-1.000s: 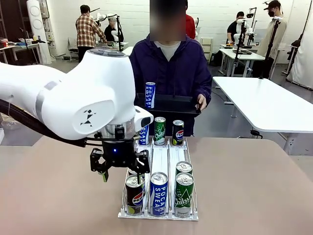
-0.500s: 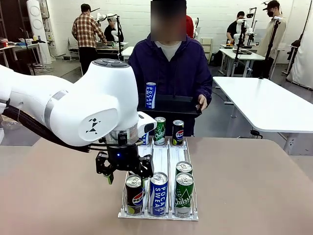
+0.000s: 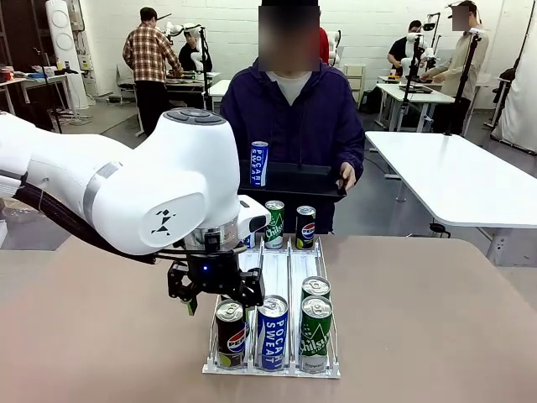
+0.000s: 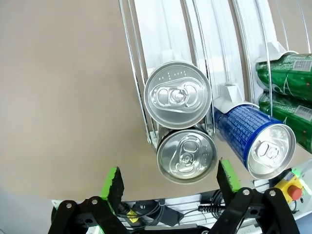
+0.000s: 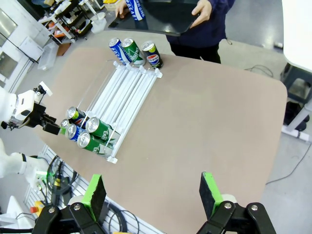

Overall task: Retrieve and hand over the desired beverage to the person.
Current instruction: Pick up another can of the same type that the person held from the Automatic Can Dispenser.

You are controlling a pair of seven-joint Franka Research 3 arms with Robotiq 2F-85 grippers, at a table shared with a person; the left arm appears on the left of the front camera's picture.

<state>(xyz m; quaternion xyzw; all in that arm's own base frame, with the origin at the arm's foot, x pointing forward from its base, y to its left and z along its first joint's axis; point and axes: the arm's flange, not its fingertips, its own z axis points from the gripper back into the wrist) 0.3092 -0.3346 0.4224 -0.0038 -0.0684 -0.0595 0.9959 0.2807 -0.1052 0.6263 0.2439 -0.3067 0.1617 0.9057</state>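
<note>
Scene: brown matte counter (image 3: pixel 436 319) w/ white wire-and-plastic can rack (image 3: pixel 275 277), three lanes running from robot's side toward the person (image 3: pixel 292 117).
Rack front row: dark Pepsi can (image 3: pixel 231 334) in left lane, blue Pocari Sweat can (image 3: pixel 272 332) mid lane, green Chilsung can (image 3: pixel 315 334) right lane w/ a 2nd green can (image 3: pixel 315 288) just behind it.
Rack far end: three more upright cans; the green one (image 3: pixel 274 223) and a dark Pepsi one (image 3: pixel 305 227) are clear, third partly hidden by arm.
Person: dark navy-purple jacket, at far side, holds black flat tray (image 3: pixel 294 180); a blue Pocari can (image 3: pixel 258 163) stands on it.
Left gripper (image 3: pixel 214 290): fingers spread wide, nothing between them; hangs over left lane, just behind and above front Pepsi can. Wrist view: two silver can tops (image 4: pixel 186 155) stacked in line ahead of the green pads (image 4: pixel 113 181), nearer top roughly centred btw the pads.
Right gripper (image 5: pixel 152 195): spread wide, empty, high above counter, well apart from rack.
Step in hand (judged): lining up to grasp a left-lane can; which drink is wanted can't tell.
How to do well: keep can top centred btw pads, descend straight, pads should clear rack wire and neighbouring blue can; close on can body below rim, lift vertical before swinging toward tray.
Risk: pad clipping side wire or nudging mid-lane can; a tilted grip could slip.
</note>
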